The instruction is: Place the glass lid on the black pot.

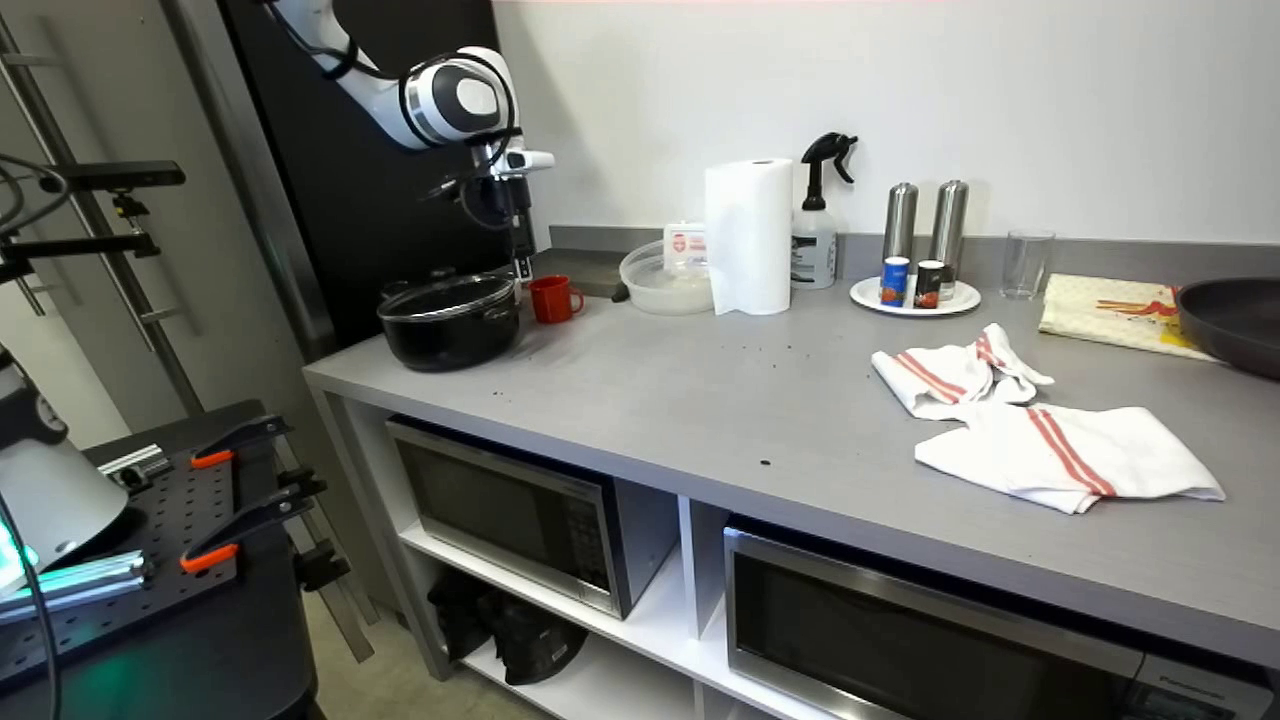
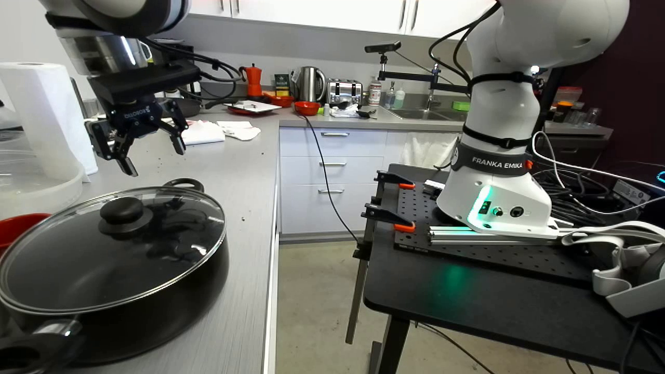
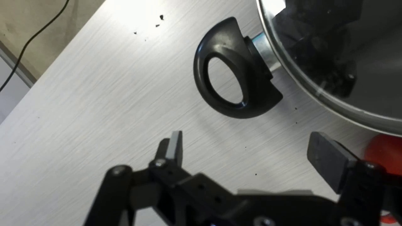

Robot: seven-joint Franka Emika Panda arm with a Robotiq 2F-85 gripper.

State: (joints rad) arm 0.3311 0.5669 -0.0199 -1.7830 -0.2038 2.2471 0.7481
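The glass lid [image 2: 67, 265], with its dark knob [image 2: 122, 210], lies over the black pot [image 2: 176, 311] and covers its opening. In an exterior view the same lid [image 1: 455, 297] and pot [image 1: 450, 345] stand at the counter's end. My gripper [image 2: 155, 158] hangs above the counter beside the pot, apart from it. The wrist view has the gripper [image 3: 246, 141] open, its fingers wide apart with only counter surface between them. Ahead of it are the pot's side handle [image 3: 257, 94] and part of the lid [image 3: 373, 69]. The knob is out of the wrist view.
A red mug [image 1: 552, 299] stands right by the pot. Along the wall are a clear plastic tub [image 1: 655, 290], a paper towel roll [image 1: 750, 235] and a spray bottle [image 1: 814, 245]. Striped cloths [image 1: 1070, 455] lie farther along the counter. The counter's front edge [image 2: 270, 291] runs close to the pot.
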